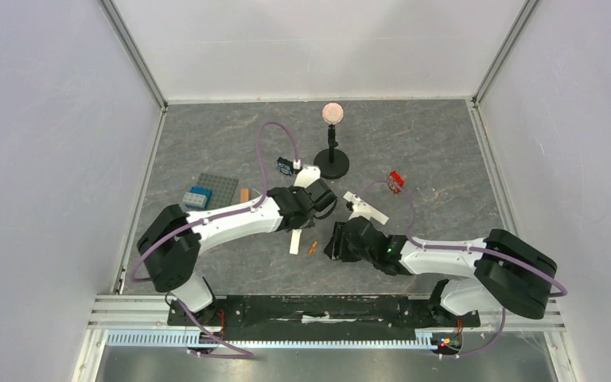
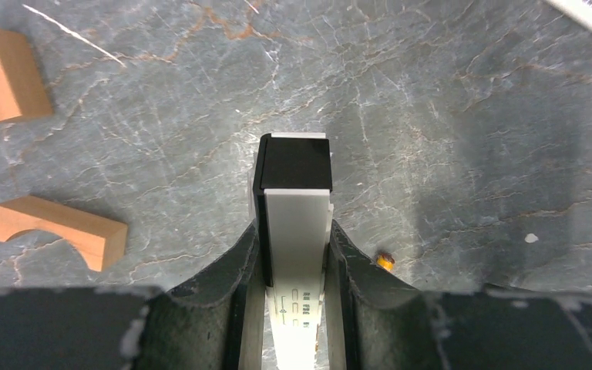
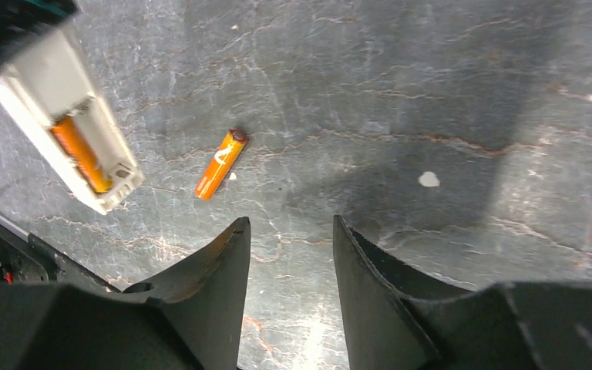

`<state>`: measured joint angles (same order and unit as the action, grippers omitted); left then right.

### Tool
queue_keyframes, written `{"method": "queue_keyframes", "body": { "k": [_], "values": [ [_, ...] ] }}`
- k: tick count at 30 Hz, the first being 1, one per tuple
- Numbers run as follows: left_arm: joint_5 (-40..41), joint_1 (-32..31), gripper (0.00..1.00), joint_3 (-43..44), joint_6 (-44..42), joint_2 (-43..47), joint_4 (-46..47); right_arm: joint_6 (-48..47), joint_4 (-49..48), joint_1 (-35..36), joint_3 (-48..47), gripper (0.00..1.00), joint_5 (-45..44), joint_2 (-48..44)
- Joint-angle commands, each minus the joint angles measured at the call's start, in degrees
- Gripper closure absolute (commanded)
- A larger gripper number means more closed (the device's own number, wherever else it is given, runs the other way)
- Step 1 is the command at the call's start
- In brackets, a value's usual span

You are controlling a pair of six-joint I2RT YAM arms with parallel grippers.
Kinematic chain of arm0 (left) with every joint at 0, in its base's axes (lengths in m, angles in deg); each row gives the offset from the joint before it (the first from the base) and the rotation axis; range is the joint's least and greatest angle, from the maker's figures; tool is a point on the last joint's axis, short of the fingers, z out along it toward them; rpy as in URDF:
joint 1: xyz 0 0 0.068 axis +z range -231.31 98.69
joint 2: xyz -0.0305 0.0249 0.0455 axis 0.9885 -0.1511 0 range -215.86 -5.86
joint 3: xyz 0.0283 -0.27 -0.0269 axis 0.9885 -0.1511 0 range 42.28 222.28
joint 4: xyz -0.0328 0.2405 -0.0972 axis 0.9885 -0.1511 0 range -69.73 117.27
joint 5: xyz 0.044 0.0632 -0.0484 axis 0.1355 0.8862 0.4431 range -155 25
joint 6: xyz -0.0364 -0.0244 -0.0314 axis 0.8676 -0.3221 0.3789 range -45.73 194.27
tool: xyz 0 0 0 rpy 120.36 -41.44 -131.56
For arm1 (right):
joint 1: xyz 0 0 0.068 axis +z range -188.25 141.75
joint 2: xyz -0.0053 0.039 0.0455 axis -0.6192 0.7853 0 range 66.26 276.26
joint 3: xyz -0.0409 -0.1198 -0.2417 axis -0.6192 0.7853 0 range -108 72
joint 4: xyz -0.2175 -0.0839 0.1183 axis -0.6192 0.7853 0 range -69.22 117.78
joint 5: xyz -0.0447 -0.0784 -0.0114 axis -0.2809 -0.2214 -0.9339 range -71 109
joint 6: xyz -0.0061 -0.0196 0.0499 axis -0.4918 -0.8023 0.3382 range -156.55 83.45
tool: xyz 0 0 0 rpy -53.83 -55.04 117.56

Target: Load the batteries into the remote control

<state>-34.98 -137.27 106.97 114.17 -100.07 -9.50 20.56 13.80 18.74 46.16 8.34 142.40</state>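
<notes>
The remote control (image 2: pixel 293 166) is being clamped in the left end effector (image 2: pixel 294 258); the right end effector (image 3: pixel 291 231) is being closed, empty, low beside a battery (image 3: pixel 220 164).

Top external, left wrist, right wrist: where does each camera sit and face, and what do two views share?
Top external: above, behind the bases, looking down on the table; both arms show.
Left wrist: looks along the left gripper, shut on the remote control.
Right wrist: looks down past the open right gripper.
Both wrists share: loose battery.
</notes>
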Motion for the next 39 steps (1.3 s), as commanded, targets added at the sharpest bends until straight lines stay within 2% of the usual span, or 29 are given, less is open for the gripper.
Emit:
{"method": "queue_keyframes", "body": {
  "k": [1, 11, 20, 27, 30, 36, 39],
  "values": [
    [5.57, 0.2, 0.98, -1.25, -0.14, 7.68, 1.0, 1.66, 5.11, 2.16, -5.27, 0.55, -2.72, 3.01],
    [15.89, 2.0, 0.98, -5.56, -0.16, 23.41, -1.86, 4.18, 18.63, 7.14, -19.85, 0.55, -10.39, 14.66],
    [16.56, 2.09, 0.98, -9.42, -0.96, 32.86, -1.81, 7.19, 27.82, 9.78, -29.5, 0.57, -16.74, 23.04],
    [16.2, 2.16, 0.98, -11.37, -0.88, 34.93, -1.81, 5.06, 33.08, 12.34, -35.19, 0.69, -19.54, 29.32],
    [16.03, 2.18, 0.98, -11.81, -0.88, 35.5, -1.81, 3.05, 34.12, 13.27, -36.18, 0.78, -20.06, 31.06],
    [14.52, 2.35, 0.98, -12.87, -0.7, 36.52, -1.4, -0.3, 31.84, 13.4, -33.25, 0.94, -19.94, 29.51],
    [11.67, 2.52, 0.98, -14.31, -1.06, 37.32, 0.5, -3.1, 31.1, 13.41, -31.82, 0.97, -20.13, 26.26]
  ]
}}
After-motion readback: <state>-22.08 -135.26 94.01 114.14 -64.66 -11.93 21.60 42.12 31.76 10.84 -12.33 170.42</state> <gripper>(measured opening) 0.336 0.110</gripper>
